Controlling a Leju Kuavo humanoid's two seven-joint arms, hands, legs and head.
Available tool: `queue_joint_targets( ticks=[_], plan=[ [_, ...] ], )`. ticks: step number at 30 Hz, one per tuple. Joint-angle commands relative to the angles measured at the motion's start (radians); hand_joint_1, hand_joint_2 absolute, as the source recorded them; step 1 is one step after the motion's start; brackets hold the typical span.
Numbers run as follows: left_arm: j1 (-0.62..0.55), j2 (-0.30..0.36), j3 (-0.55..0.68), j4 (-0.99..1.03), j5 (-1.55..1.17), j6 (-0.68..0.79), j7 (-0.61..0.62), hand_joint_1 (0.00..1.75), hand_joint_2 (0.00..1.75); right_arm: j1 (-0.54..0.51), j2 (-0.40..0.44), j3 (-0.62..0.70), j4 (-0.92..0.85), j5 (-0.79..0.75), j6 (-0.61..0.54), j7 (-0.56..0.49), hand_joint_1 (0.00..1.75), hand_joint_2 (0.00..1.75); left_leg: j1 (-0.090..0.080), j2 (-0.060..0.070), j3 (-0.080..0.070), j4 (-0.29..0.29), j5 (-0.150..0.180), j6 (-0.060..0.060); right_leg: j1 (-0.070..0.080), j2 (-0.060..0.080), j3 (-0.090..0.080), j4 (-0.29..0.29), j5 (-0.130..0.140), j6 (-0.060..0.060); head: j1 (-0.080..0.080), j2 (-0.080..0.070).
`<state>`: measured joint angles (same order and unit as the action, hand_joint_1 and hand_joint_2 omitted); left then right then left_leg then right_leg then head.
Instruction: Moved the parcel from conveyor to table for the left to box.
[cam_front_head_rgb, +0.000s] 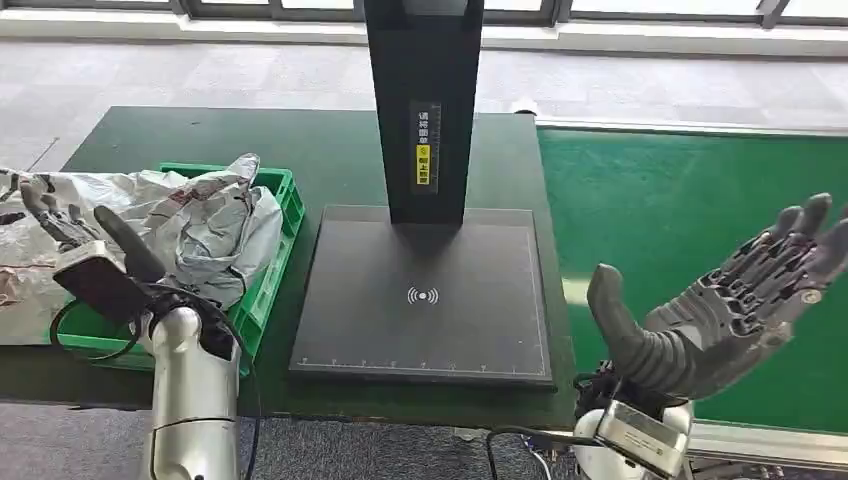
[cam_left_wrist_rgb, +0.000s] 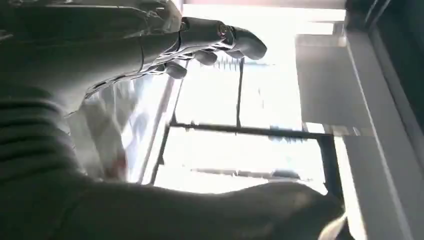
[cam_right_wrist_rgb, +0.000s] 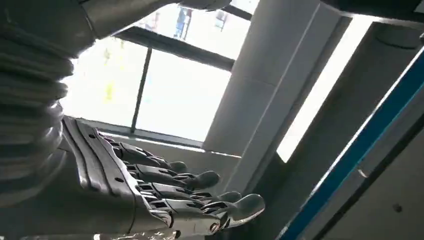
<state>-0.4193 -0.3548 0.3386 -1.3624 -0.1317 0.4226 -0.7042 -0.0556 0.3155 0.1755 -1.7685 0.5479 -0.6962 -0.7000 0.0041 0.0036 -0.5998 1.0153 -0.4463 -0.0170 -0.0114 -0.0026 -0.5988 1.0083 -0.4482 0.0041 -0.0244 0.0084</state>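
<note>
Crumpled silver-grey parcel bags (cam_front_head_rgb: 205, 215) fill the green crate (cam_front_head_rgb: 272, 262) on the table's left side. My left hand (cam_front_head_rgb: 72, 232) hovers over the bags at the crate's left end, fingers stretched out and thumb apart, holding nothing. The left wrist view shows the same spread left hand (cam_left_wrist_rgb: 125, 45) against bright windows. My right hand (cam_front_head_rgb: 735, 295) is raised palm-up over the near edge of the green conveyor belt (cam_front_head_rgb: 680, 200), fingers apart and empty. The right hand (cam_right_wrist_rgb: 150, 195) looks equally open from its wrist camera.
A black scanner base plate (cam_front_head_rgb: 425, 300) with a tall black column (cam_front_head_rgb: 423, 100) stands mid-table between crate and conveyor. The dark green table (cam_front_head_rgb: 300, 150) reaches back behind the crate. Another grey bag (cam_front_head_rgb: 18, 290) lies at the far left edge.
</note>
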Motion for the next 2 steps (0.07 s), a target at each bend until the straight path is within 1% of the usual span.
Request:
queue_joint_targets(
  ticks=[1, 2],
  plan=[
    [0.126, 0.042, -0.218, -0.153, 0.142, -0.263, 0.006, 0.0, 1.75, 0.02, -0.088, 0.101, 0.159, -0.138, 0.046, 0.002, 0.0, 1.75, 0.001, 0.0, 0.002, -0.002, 0.0, 0.0, 0.001, 0.001, 0.003, -0.003, 0.0, 0.0, 0.0, 0.0],
    [0.126, 0.042, -0.218, -0.153, 0.142, -0.263, 0.006, 0.0, 1.75, 0.02, -0.088, 0.101, 0.159, -0.138, 0.046, 0.002, 0.0, 1.75, 0.001, 0.001, 0.004, -0.004, 0.0, 0.0, 0.001, 0.001, 0.005, -0.005, 0.001, 0.0, 0.0, 0.0]
  ],
)
